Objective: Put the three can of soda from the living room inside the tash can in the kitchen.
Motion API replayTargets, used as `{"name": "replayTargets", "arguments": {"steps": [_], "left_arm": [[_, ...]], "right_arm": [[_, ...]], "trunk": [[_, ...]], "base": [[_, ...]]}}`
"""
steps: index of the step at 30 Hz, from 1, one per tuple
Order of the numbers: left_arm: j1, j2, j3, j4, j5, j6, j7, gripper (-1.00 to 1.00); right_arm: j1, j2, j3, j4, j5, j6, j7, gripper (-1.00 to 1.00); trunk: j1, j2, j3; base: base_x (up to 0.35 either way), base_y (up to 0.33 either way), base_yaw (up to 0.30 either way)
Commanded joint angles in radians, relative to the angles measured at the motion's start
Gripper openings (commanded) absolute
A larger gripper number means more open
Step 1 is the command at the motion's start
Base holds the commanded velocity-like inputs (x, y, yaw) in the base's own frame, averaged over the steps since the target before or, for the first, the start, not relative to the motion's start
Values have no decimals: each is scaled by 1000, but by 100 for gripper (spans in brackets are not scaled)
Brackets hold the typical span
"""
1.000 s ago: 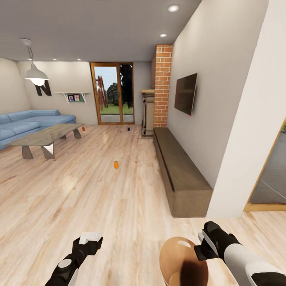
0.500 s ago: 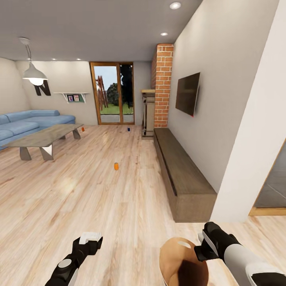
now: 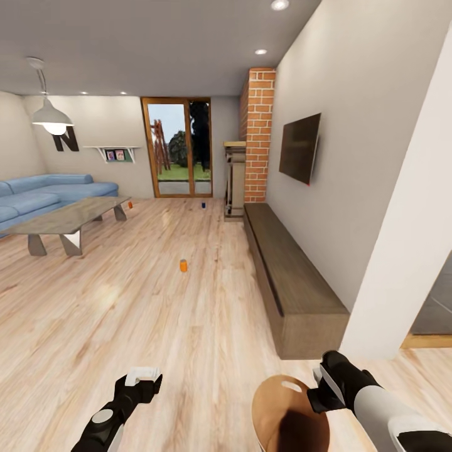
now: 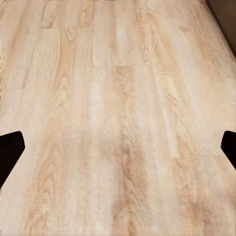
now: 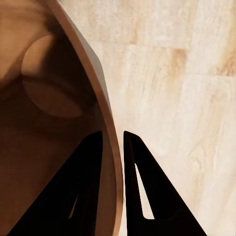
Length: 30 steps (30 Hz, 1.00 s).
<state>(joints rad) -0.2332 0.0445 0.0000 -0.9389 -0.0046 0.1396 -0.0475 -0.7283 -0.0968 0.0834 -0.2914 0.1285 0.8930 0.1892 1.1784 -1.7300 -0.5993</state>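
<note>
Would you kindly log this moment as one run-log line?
place: living room | right hand: shut on trash can rim | left hand: open, empty | soda cans on floor: orange, orange, blue

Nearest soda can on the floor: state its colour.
Orange; the nearest soda can shows best in the head view.

A warm wood floor (image 3: 188,326) runs through the living room. Three soda cans stand on it, well apart: an orange can (image 3: 183,266) in the open middle, a second orange can (image 3: 130,204) beside the far end of the coffee table (image 3: 69,216), and a dark blue can (image 3: 203,204) near the glass doors. A long low wooden bench (image 3: 289,282) sits along the wall.
</note>
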Motion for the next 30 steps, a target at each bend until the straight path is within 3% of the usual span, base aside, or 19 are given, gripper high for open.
{"name": "replayTargets", "arguments": {"steps": [1,15,21,30], "left_arm": [[0,0,0,0,0,0,0,100],[0,0,0,0,-1,0,0,100],[0,0,0,1,-2,0,0,100],[0,0,0,1,-2,0,0,100]], "right_arm": [[0,0,-4,0,-17,1,4,-100],[0,0,-4,0,-18,1,3,-100],[1,1,-4,3,-19,-58,5,-100],[1,0,-4,4,-20,-63,6,-100]], "trunk": [[0,0,0],[0,0,0],[0,0,0],[0,0,0]], "base": [[149,111,0],[149,159,0],[151,212,0],[156,236,0]]}}
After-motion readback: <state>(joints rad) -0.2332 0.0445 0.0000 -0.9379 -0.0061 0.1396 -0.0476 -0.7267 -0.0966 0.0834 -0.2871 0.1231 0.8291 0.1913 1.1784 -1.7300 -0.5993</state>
